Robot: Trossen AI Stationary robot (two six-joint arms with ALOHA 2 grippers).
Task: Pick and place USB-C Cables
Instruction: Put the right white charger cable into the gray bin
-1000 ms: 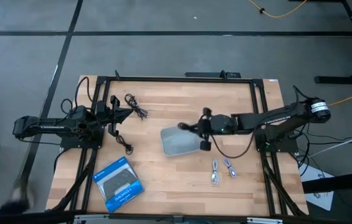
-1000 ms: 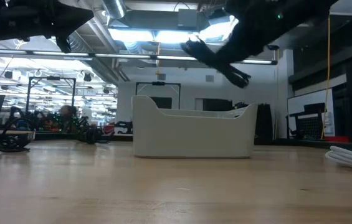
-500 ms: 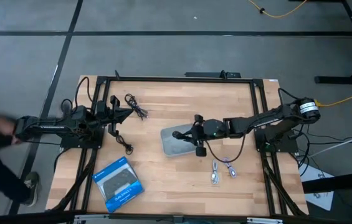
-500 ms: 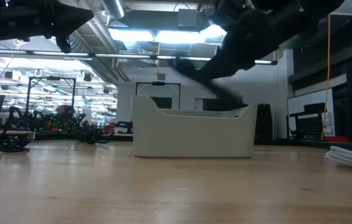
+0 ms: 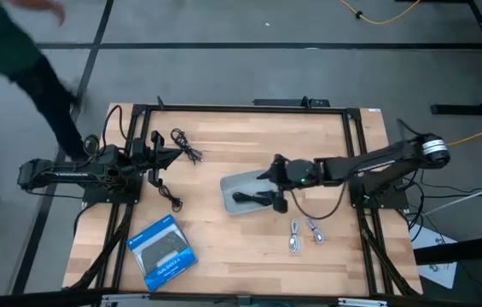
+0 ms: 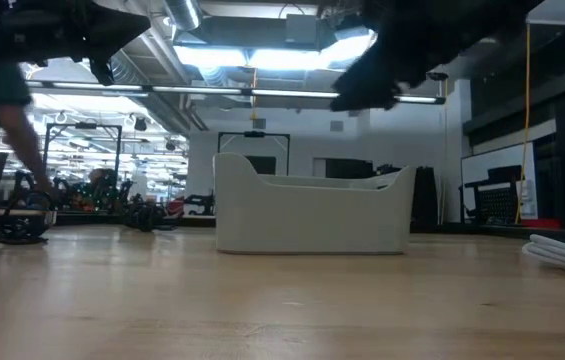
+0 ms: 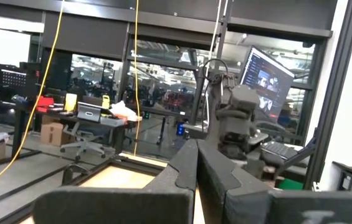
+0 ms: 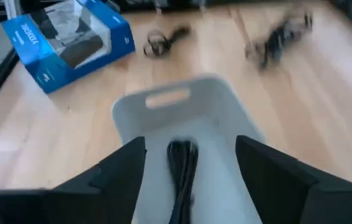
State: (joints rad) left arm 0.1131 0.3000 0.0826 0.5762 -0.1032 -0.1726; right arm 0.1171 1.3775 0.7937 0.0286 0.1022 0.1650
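Observation:
A black USB-C cable [image 8: 182, 167] lies inside the grey bin [image 5: 239, 183], also seen as a dark coil [image 5: 250, 199] in the high view. My right gripper [image 5: 272, 189] hangs open over the bin's right end, one finger on either side of the cable and apart from it. Two more black cables [image 5: 187, 146] [image 5: 171, 199] lie on the table's left part. Two pale silver bundles [image 5: 294, 238] [image 5: 315, 230] lie to the near right of the bin. My left gripper [image 5: 169, 156] waits shut at the table's left edge, clear of the wood.
A blue-and-black flat box [image 5: 162, 252] lies at the near left. The black frame rail [image 5: 241, 108] runs around the table. A person [image 5: 19, 43] walks past beyond the far left corner. Bare wood lies between the bin and the box.
My right gripper went toward the table's left, over the bin, opened, and then drew back a little to the right. The black cable has dropped from it and now lies on the bin's floor. A person has walked along the table's left side.

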